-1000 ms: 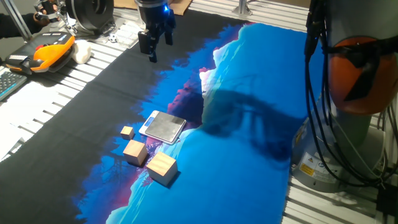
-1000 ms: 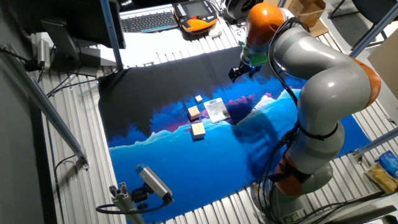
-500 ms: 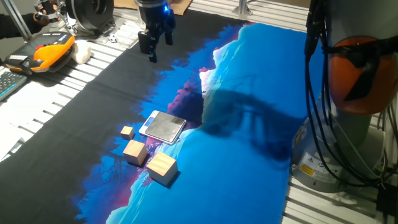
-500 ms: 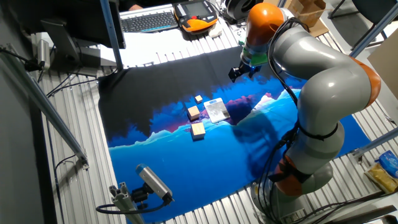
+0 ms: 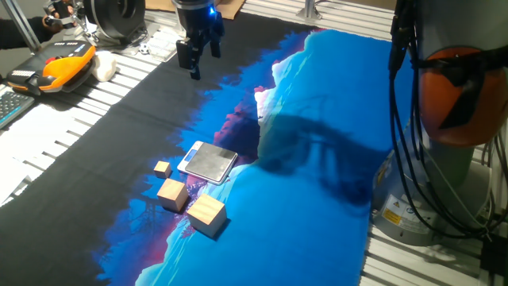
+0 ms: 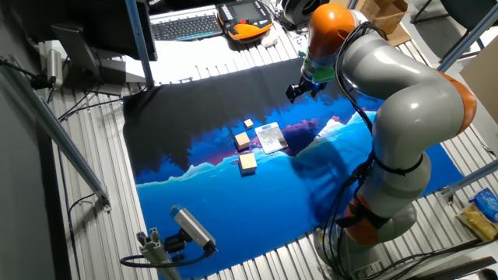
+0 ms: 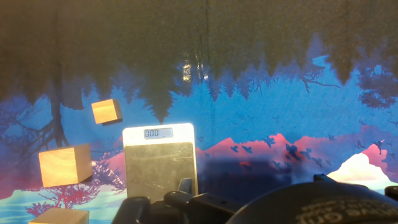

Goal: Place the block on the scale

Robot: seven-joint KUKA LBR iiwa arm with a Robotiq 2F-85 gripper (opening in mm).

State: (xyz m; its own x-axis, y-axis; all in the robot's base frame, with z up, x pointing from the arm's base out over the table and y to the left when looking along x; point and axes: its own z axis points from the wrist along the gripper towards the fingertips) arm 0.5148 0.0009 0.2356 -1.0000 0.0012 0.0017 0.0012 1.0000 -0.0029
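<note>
**Block on cloth beside scale; gripper raised and well apart**

From left to right in one fixed view: the tiny cube, the medium cube and the block lie in a loose diagonal row on the printed cloth, with the scale just beside them. The block sits flat, nearest the camera, one corner turned toward the lens; being a cube, it has no long axis. It lies near the scale's near edge, not touching it. The scale lies flat; in the hand view its display end points away from the camera.

The gripper hangs above the dark far part of the cloth, fingers pointing down, well apart from all the blocks. Its jaws stand parted and grasp nothing.

In the hand view the block is cut off by the bottom edge, and the gripper body hides the scale's near edge. The display digits read zero.
</note>
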